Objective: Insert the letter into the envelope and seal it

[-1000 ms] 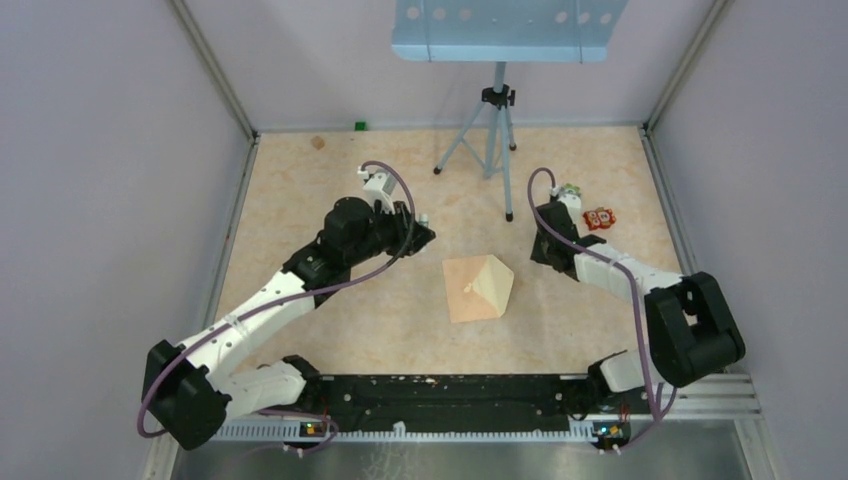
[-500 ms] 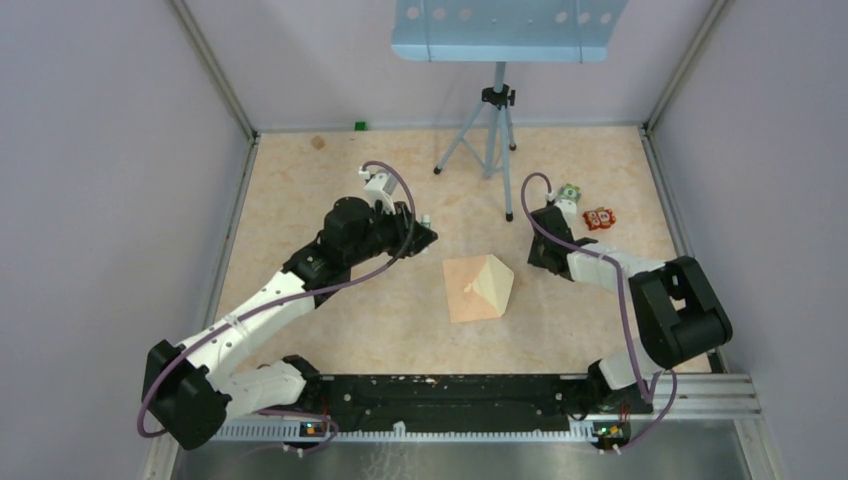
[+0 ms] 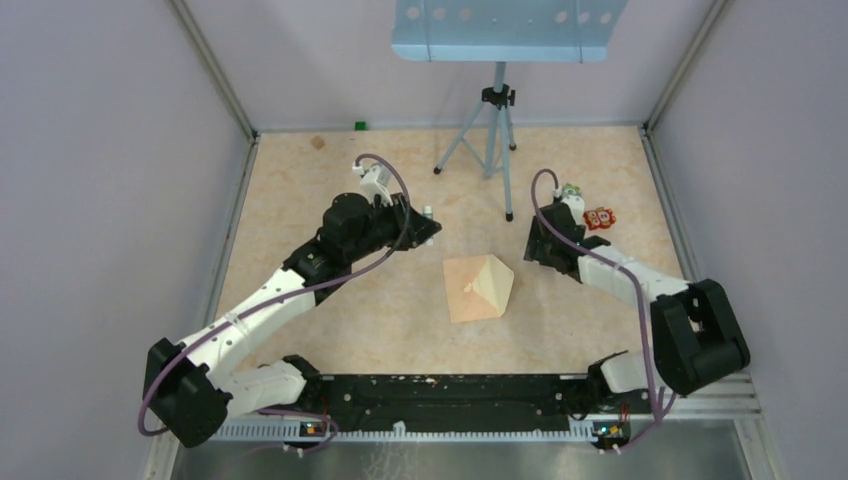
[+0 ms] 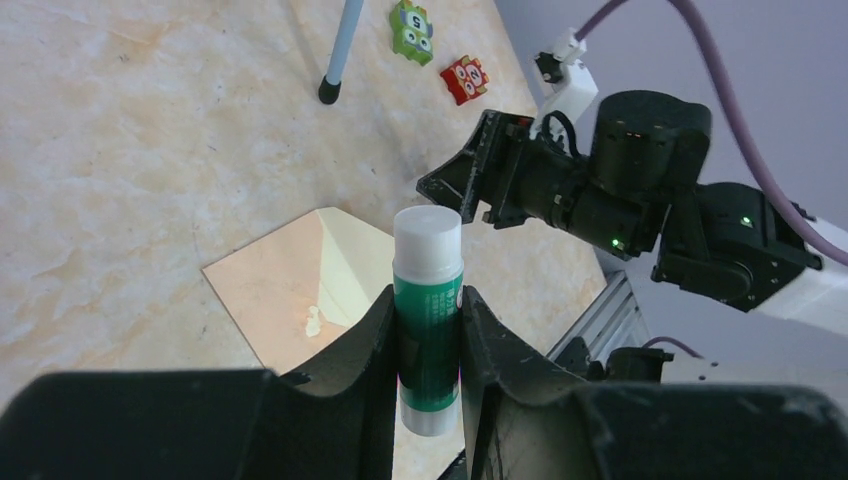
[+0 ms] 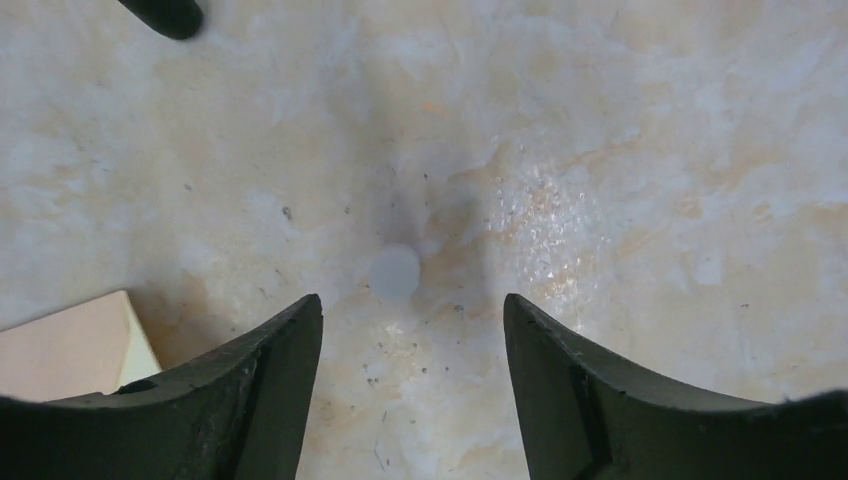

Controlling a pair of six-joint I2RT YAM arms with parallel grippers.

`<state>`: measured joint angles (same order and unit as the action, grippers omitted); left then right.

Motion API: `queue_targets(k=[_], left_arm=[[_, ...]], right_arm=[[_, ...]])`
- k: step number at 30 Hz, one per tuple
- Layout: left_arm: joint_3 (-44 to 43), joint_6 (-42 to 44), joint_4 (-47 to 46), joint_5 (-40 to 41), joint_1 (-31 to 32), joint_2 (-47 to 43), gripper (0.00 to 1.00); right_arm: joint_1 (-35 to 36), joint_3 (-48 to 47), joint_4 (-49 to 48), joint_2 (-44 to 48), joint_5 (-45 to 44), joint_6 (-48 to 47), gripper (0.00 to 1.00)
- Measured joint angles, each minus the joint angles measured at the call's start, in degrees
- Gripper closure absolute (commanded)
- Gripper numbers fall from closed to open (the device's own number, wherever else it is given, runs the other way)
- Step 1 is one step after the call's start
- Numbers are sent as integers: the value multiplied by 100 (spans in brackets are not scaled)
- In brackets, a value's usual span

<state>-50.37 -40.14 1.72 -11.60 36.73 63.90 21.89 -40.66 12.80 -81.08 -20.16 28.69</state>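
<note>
The pinkish-tan envelope (image 3: 463, 290) lies flat mid-table, a tiny pale spot (image 4: 313, 320) near its centre. The open cream flap forms its right part in a creased, pointed shape; whether the letter sits inside I cannot tell. My left gripper (image 3: 425, 226), up and left of the envelope, is shut on a green glue stick (image 4: 427, 260) with white ends, held above the table. My right gripper (image 3: 540, 243) hangs low, right of the envelope, open with nothing between its fingers. Just ahead of its fingertips (image 5: 412, 300), a small pale round thing (image 5: 395, 270) rests on the table.
A tripod (image 3: 490, 130) carrying a blue panel stands at the back centre, one foot (image 3: 509, 215) close to my right gripper. A red toy (image 3: 600, 217) and a green toy (image 3: 570, 190) lie behind the right gripper. Walls enclose three sides; a black rail (image 3: 450, 390) runs along the near edge.
The right gripper has opened and its arm has shifted a little. The left gripper, still holding the glue stick, has edged slightly toward the back. The envelope has not moved.
</note>
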Motion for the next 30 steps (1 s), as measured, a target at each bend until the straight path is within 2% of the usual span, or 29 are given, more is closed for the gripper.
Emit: queue_targets(k=[7,15,20,24,30], left_arm=[[-7,-1034,-133,514,0,-2,100],[-236,-1958,-175,916,0,39,100],[-446,-2310,-186,931,20,227,100],[-516,-2448,-173,981,85,332,100],[-590,-2533,-173,1010,170,337,100]], right_arm=[[109,-341,509,1394,144,-122,32],[1333,-1054,313,2559,946,-162,36],[2273,-1694,144,2444,1158,-186,38],[3045,-2232,109,2013,881,-319,42],[3491,-2618,160,1390,376,-459,46]])
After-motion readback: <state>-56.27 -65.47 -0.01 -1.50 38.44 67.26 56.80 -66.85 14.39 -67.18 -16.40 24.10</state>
